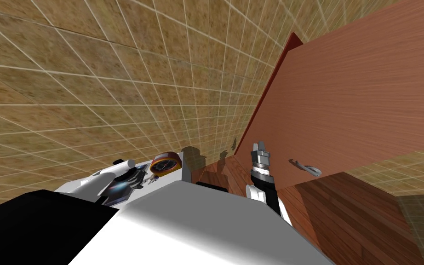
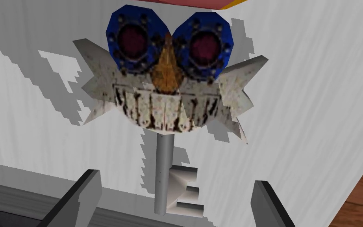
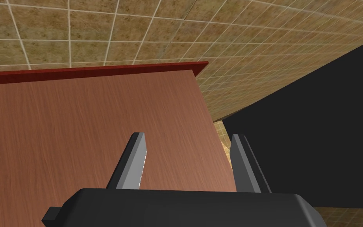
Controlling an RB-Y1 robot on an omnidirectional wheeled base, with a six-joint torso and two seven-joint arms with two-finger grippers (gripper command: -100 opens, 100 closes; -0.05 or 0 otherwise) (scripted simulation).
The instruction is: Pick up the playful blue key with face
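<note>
Left pincer [image 2: 176,178] spread wide, aimed at key [image 2: 165,98] on white surface [image 2: 314,98].

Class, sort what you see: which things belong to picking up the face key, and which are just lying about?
Job: grey-shafted key with blue eyes and toothy white face; open left end effector, pointed at it.
Lying about: red-and-yellow round object; reddish-brown wooden door; curved grey door handle; open right end effector, by the door.

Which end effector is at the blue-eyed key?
The left end effector, open fingers flanking the key; the right end effector faces a reddish-brown panel.
</note>
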